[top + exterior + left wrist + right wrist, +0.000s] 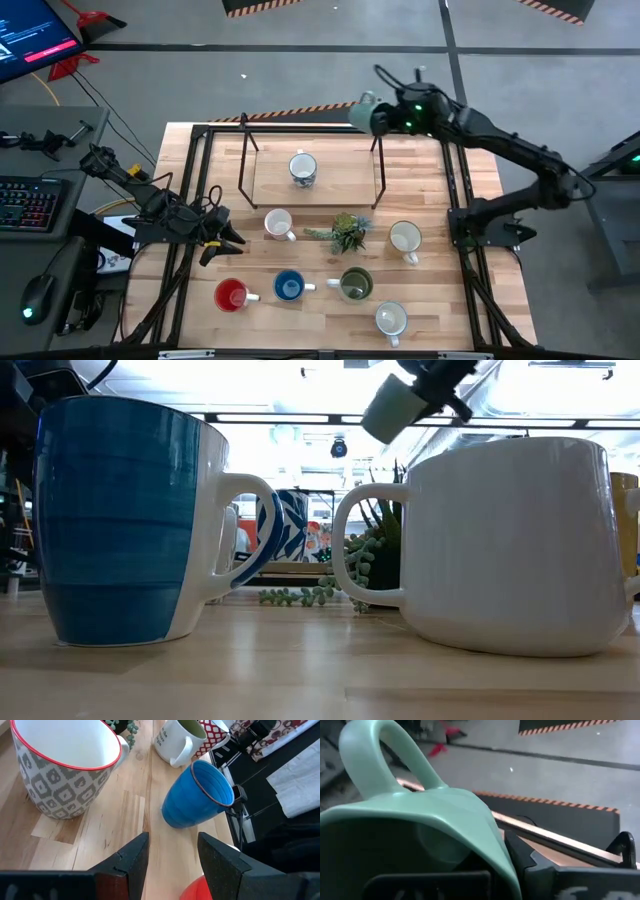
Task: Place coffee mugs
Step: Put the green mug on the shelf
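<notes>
One teal mug rides high in the right gripper, fingers clamped on its rim, above the table's far edge by the rack.
It probably goes on the rack shelf beside the mug there; it should be kept level, lowered clear of the rack posts and released only once seated. Pale matte green, looped handle, its base out of view. Left gripper waits open near the blue mug.

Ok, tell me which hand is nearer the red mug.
Left. The left hand hovers open just up-table of the red mug; the right hand is far across the table, holding the pale green mug.
</notes>
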`<state>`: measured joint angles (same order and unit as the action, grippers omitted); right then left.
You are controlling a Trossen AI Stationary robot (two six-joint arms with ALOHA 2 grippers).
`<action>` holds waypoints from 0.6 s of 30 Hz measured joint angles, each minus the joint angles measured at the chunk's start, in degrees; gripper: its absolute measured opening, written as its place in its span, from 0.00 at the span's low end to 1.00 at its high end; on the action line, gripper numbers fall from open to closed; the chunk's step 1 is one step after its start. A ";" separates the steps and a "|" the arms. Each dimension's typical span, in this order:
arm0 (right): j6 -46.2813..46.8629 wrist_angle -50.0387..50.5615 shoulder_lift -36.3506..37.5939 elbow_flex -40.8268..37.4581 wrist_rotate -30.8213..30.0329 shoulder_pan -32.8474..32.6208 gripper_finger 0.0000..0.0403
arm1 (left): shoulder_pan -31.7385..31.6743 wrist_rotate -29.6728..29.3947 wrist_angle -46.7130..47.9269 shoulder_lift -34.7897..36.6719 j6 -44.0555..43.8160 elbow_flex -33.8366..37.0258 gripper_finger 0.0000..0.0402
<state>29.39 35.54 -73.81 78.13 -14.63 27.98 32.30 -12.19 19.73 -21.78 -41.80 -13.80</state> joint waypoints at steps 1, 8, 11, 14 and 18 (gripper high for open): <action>-1.09 2.06 -1.76 2.39 0.04 -0.31 0.00 | 0.02 0.02 0.03 -0.02 0.02 0.00 0.39; -5.58 17.71 -14.31 18.35 -0.15 -2.97 0.00 | 0.01 0.04 0.44 0.00 0.44 0.00 0.39; -7.12 22.25 -19.28 22.37 -0.04 -4.15 0.00 | 0.00 0.04 0.44 0.00 0.44 0.00 0.39; -8.87 23.39 -23.55 24.30 0.11 -5.40 0.00 | 0.01 0.04 0.44 -0.02 0.44 0.00 0.39; -10.88 23.75 -27.49 24.62 1.50 -6.31 0.00 | 0.01 0.04 0.42 -0.01 0.15 0.00 0.39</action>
<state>18.52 59.29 -101.30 102.75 -13.13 21.67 32.30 -12.14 20.14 -21.79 -41.65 -13.80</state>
